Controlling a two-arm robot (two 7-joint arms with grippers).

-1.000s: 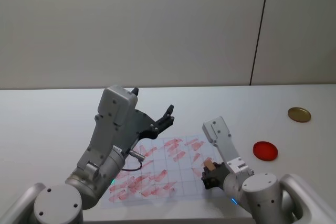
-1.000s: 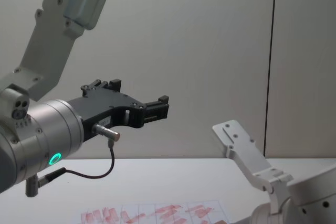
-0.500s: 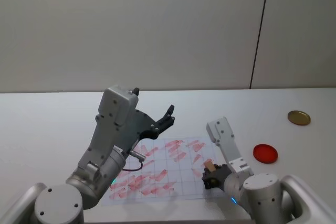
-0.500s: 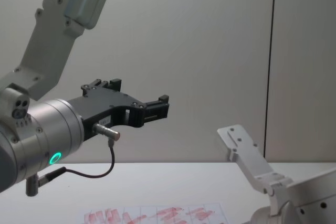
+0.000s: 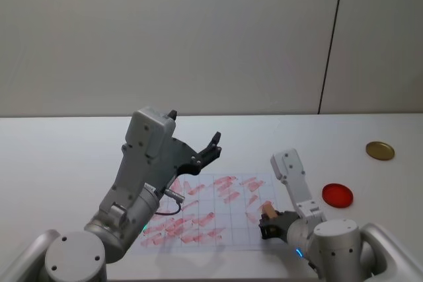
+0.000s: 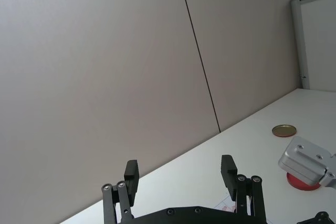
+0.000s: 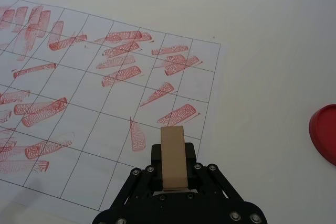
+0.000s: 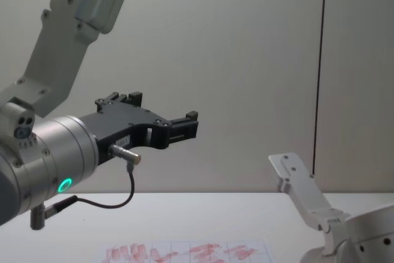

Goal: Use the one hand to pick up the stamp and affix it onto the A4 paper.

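The small light-tan wooden stamp block point(image 7: 172, 158) sits clamped between the black fingers of the right gripper point(image 7: 173, 150), which grip it by its long sides. One short end of it pokes out past the fingertips. It's over the near right part of the white gridded A4 paper point(image 7: 84, 124), close to the sheet's right edge. From the wrist view its free end lines up with a cell just below a slanted red mark. I honestly can't tell if the stamp face is touching the sheet or is just above it.

The paper lies flat on the white table point(image 5: 53, 156), and lots of its cells have smudgy red oblong prints, thicker toward the left side. A few cells around the stamp are blank.

The flat round red ink pad point(image 5: 338, 195) is on the table to the right of the paper, not touching it. The round gold lid point(image 5: 380, 150) is farther back and to the right of the pad.

The left gripper point(image 6: 180, 167) hangs up in the air over the left half of the sheet, fingers spread wide with nothing in them.
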